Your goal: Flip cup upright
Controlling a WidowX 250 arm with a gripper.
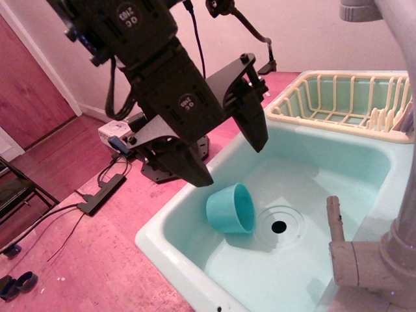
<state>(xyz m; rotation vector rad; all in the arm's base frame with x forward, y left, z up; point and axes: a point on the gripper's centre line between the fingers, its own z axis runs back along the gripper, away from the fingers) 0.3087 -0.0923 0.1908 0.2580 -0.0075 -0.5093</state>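
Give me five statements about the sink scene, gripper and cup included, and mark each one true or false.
1. The cup lies on its side in the sink. True.
2. The gripper is clamped on the cup. False: its jaws are open and above the cup, not touching.
3. The cup's opening faces the drain. True.
4. The dish rack holds plates. False: it looks empty.
5. The cup sits inside the dish rack. False: it is in the sink basin, beside the drain.
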